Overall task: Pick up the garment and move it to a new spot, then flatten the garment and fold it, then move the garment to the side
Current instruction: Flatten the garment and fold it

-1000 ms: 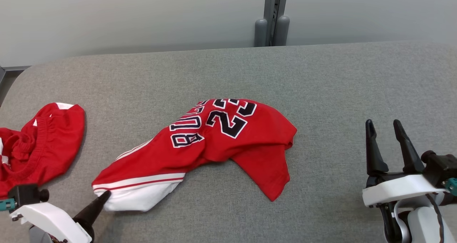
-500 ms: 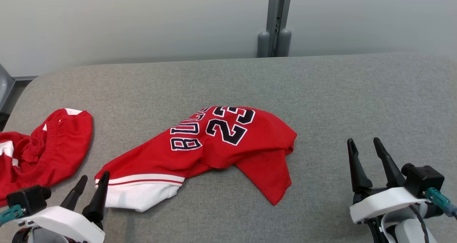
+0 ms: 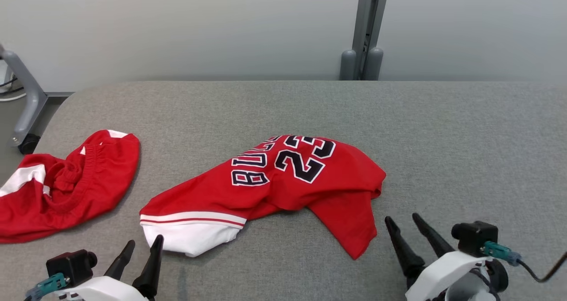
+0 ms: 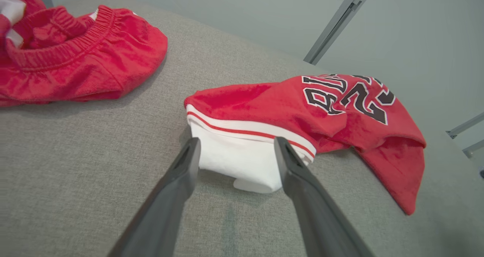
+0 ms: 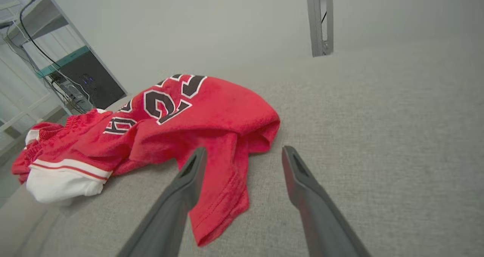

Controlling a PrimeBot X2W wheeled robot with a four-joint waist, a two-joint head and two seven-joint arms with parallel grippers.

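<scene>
The red jersey [image 3: 274, 186] is lying crumpled in the middle of the grey padded table [image 3: 443, 137], number and lettering facing up, and nothing is holding it. Its white hem band [image 3: 190, 237] is trailing out toward seven o'clock, and a loose red flap [image 3: 354, 230] is spilling toward five o'clock. It is bunching and doubling over itself, so the flattening and folding are looking like work not yet started.

The left gripper [image 3: 145, 241] is sitting at seven o'clock of the jersey, jaws spread wide and empty. Its two dark fingers are flanking the white hem in its wrist view, tips just beside the cloth; whether they are grazing it I cannot tell. That hem is the nearest corner to that arm, so it is probably lining up there for a pinch.

The right gripper [image 3: 402, 218] is moving in at five o'clock, also spread wide and gripping nothing, fingers pointing at the red flap. One gripper at each low corner is suggesting a two-handed spread.

Out at nine o'clock, a pair of red shorts [image 3: 71, 181] is resting well apart, heaped by the table's edge. A grey post [image 3: 365, 31] is standing behind the table at one o'clock.
</scene>
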